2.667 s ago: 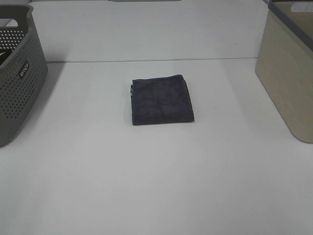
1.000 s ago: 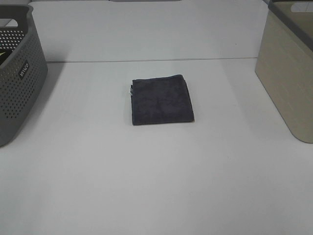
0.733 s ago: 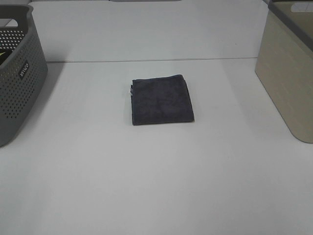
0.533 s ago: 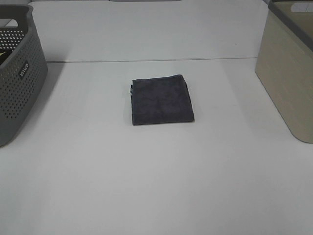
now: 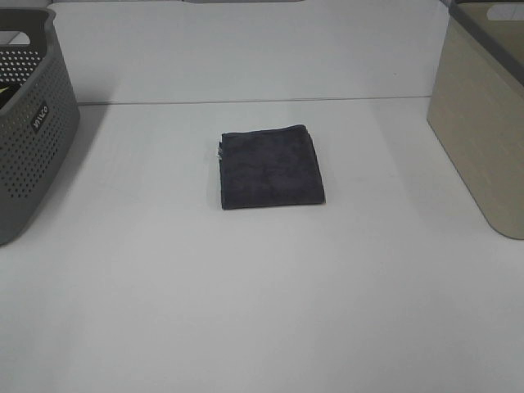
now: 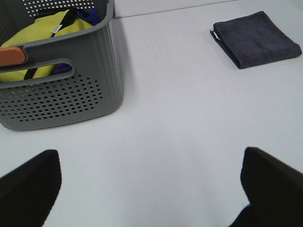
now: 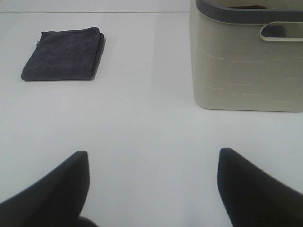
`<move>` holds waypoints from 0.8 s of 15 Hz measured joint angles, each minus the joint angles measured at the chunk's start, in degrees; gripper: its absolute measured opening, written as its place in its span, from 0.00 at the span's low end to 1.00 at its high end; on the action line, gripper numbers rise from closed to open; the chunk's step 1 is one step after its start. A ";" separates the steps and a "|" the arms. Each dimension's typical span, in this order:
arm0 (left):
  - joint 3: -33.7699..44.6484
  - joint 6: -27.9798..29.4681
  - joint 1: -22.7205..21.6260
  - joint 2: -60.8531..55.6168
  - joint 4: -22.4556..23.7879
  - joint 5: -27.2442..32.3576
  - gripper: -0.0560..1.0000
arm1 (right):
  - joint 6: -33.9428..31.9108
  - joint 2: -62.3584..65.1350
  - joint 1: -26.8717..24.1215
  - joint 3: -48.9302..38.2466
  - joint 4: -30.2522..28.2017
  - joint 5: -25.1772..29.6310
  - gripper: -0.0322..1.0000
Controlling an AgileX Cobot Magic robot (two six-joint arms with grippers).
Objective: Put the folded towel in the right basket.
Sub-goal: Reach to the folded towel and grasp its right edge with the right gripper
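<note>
Nothing has moved since the earlier frames: the white surface [image 5: 262, 319] carries the same three things in the same places. At its right edge stands the beige right basket [image 5: 479, 123] with a grey rim; the right wrist view shows only a dark strip inside it, and its contents cannot be told. At the left edge stands the grey perforated basket [image 5: 33, 139], holding a yellow cloth [image 6: 42, 28] with something blue [image 6: 92, 14] behind it and a bit of purple showing through the handle slot. The dark grey folded towel [image 5: 270, 166] lies flat between the two baskets, well apart from both. The left gripper [image 6: 150, 158] and the right gripper [image 7: 152, 156] each have their jaws spread wide, grasping nothing.
</note>
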State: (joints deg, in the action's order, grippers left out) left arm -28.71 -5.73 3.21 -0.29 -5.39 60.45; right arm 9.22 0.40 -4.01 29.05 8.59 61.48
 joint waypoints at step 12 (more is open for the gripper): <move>0.00 0.00 0.00 0.00 0.00 0.00 0.98 | 0.00 0.00 0.00 0.00 0.00 0.00 0.72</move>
State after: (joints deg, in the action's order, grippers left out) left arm -28.71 -5.73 3.21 -0.29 -5.39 60.45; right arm 9.22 0.40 -4.01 29.05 8.59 61.48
